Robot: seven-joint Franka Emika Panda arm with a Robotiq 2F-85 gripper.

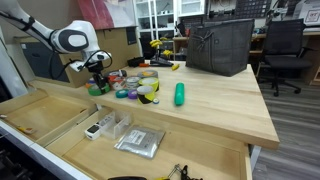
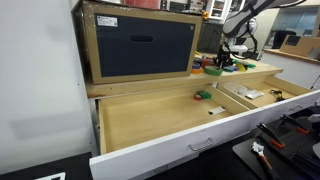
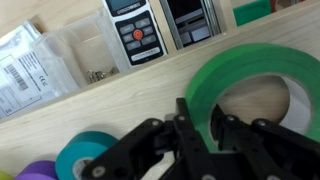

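Gripper point(image 3: 203, 116) grips green tape point(image 3: 250, 62), bag label point(image 3: 24, 66) blurred

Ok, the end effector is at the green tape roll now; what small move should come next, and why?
Probably opening the fingers to let go of the roll. The end effector looks shut on the wall of the green tape roll, one finger inside the ring and one outside. The teal roll lies close beside it, so a sideways move might knock it.

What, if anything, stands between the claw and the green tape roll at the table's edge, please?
Nothing visible does. In the wrist view the claw is shut on the wall of the green tape roll, one finger outside and one in its hole. The teal roll lies beside it, not between.
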